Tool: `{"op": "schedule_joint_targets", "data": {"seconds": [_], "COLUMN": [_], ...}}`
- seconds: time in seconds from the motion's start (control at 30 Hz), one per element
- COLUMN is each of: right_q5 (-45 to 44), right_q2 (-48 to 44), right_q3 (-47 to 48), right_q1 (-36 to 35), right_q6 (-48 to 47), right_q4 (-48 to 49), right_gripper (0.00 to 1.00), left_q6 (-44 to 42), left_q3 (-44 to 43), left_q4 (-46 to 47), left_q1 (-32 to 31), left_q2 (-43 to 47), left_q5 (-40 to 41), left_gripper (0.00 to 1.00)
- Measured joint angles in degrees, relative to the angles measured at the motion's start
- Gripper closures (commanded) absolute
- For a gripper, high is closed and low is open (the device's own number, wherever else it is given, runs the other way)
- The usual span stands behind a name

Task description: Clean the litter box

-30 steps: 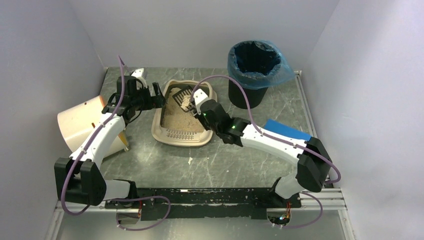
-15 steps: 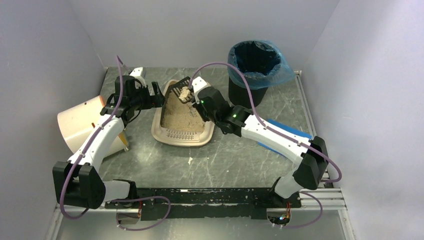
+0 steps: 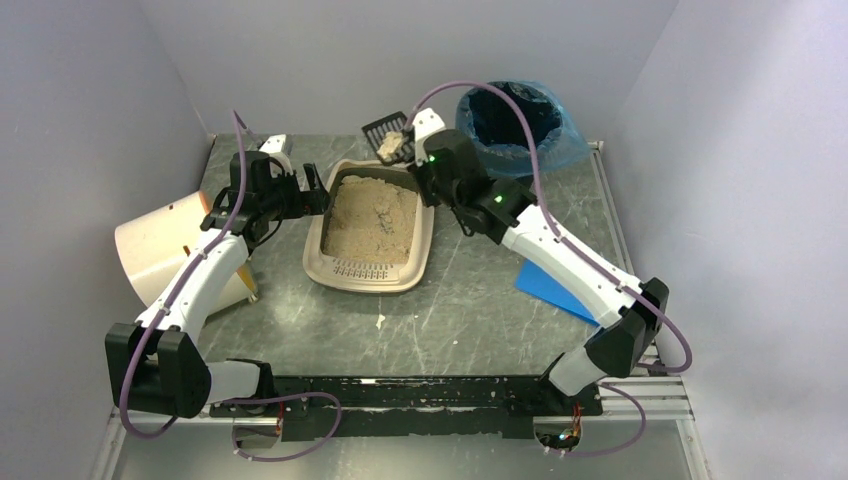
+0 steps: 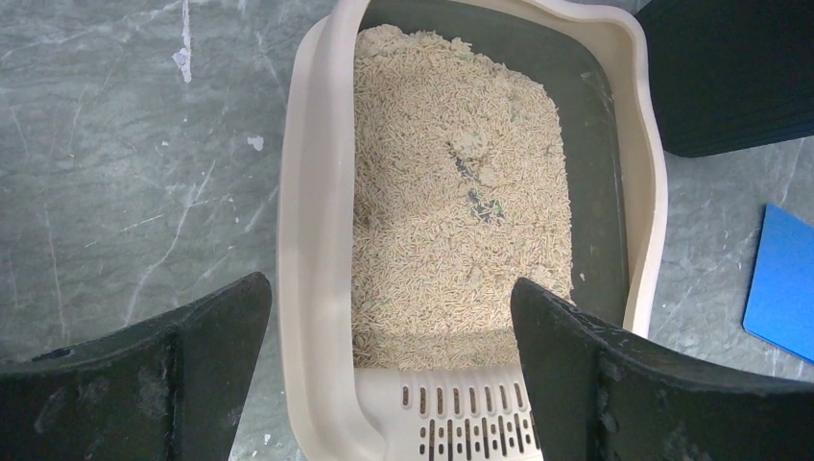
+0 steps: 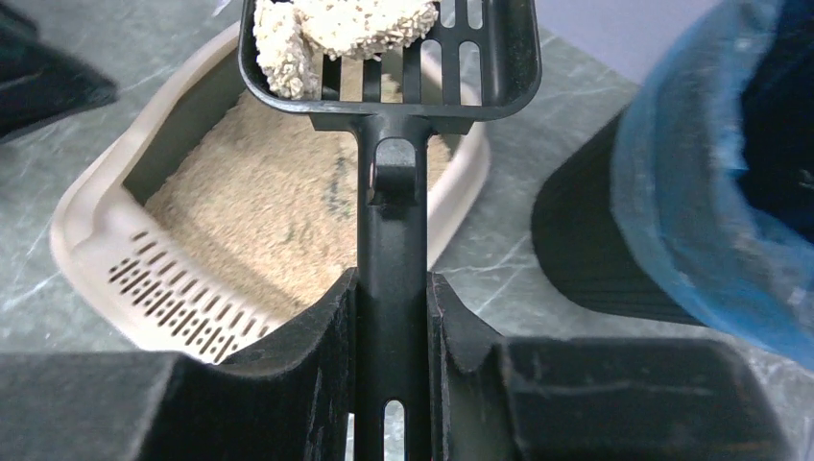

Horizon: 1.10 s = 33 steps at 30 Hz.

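Observation:
The beige litter box (image 3: 365, 272) lies mid-table, its slotted grate lip toward me, tan litter (image 3: 372, 215) inside. It also shows in the left wrist view (image 4: 312, 240) and the right wrist view (image 5: 163, 288). My left gripper (image 3: 315, 200) (image 4: 391, 291) is open and empty, held in the air just left of the box. My right gripper (image 3: 418, 150) (image 5: 392, 317) is shut on the handle of a black slotted scoop (image 3: 383, 130) (image 5: 392, 221). The scoop carries pale clumps (image 5: 355, 24) and hangs above the box's far edge, left of the bin.
A black round bin with a blue liner (image 3: 515, 130) (image 5: 710, 173) stands at the back right. A cream drum (image 3: 165, 250) lies on its side at the left. A blue sheet (image 3: 560, 285) (image 4: 782, 279) lies on the table at right. A small crumb (image 3: 380, 322) lies in front of the box.
My right gripper has lifted the scoop with clumps out of the litter and carried it back and to the right, toward the bin. The left arm has stayed put.

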<state>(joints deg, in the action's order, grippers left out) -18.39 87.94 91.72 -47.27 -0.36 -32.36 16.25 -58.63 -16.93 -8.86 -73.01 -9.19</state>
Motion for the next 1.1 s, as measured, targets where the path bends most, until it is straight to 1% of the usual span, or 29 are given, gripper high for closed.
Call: {"op": "schedule_joint_targets", "data": {"seconds": [0.3, 0.53, 0.7, 0.87, 1.1], "right_q5": [1.7, 8.2, 15.5, 22.1, 31.6], "right_q2": [-1.0, -2.1, -2.0, -1.9, -2.1], "right_q3": [3.7, 4.3, 4.0, 2.5, -4.1], "right_q1": [10.2, 21.4, 28.5, 33.4, 38.9], "right_q6": [1.0, 5.1, 10.6, 17.8, 29.0], "right_q4": [-2.6, -2.4, -0.9, 2.1, 7.9], "right_gripper": [1.00, 1.00, 1.00, 1.00, 1.00], "left_q6": [0.0, -0.1, -0.3, -0.5, -0.7], "left_q3": [0.0, 0.0, 0.0, 0.0, 0.0], "left_q4": [0.0, 0.0, 0.0, 0.0, 0.0], "left_q1": [-0.3, -0.3, -0.4, -0.6, -1.0], "left_q2": [0.0, 0.0, 0.0, 0.0, 0.0], "left_q5": [0.0, 0.0, 0.0, 0.7, 1.6], "left_gripper": [0.00, 0.00, 0.00, 0.00, 0.00]}}
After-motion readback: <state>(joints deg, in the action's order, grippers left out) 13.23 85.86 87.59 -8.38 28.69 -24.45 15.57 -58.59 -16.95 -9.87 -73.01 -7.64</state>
